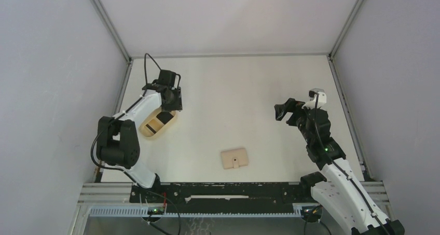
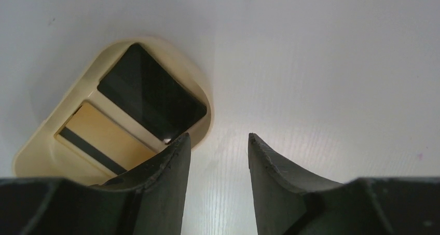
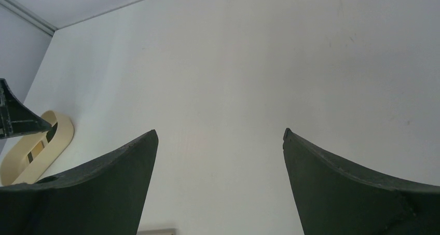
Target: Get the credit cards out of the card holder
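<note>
The beige card holder point(image 1: 234, 159) lies folded shut on the table near the front middle; a sliver of it point(image 3: 158, 231) shows at the bottom edge of the right wrist view. Two credit cards lie in the oval tan tray point(image 2: 200, 97): a black card point(image 2: 150, 97) beside a tan-brown card with a dark stripe point(image 2: 101, 141). My left gripper point(image 2: 218, 136) hovers over the tray's far end point(image 1: 171, 104), jaws apart with only bare table between them. My right gripper point(image 1: 283, 112) hangs wide open and empty point(image 3: 220, 134) above the right half of the table.
The oval tray point(image 1: 157, 124) sits at the left of the table, close to the left wall; it also shows at the left edge of the right wrist view point(image 3: 36, 147). Metal frame rails border the table's back and sides.
</note>
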Action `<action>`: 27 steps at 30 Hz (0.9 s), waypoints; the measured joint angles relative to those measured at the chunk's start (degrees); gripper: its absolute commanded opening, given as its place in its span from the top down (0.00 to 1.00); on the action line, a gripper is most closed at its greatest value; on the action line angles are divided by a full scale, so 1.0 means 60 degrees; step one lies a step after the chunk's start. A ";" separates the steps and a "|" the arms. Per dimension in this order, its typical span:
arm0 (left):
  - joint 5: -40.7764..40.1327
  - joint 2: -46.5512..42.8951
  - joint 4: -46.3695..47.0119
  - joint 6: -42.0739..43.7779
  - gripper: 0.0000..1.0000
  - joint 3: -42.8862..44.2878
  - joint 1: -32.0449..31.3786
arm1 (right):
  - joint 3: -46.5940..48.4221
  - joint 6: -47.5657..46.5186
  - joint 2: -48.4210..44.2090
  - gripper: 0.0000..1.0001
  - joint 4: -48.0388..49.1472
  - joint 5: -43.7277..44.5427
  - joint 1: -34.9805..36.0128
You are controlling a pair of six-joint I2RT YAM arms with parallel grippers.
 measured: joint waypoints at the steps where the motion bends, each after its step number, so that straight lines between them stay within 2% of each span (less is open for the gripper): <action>1: 0.0000 0.0142 0.0087 -0.0007 0.50 -0.0004 0.0018 | 0.0000 0.0000 0.0000 0.00 0.0000 0.0000 0.0000; 10: 0.0011 0.0892 0.0736 -0.0007 0.51 -0.0004 0.0262 | -0.0007 -0.0004 0.0000 0.00 0.0007 0.0066 0.0029; 27: 0.0262 0.1592 0.1468 -0.0361 0.62 -0.0178 0.0295 | -0.0149 -0.0069 0.0146 0.00 0.0098 0.0182 0.0186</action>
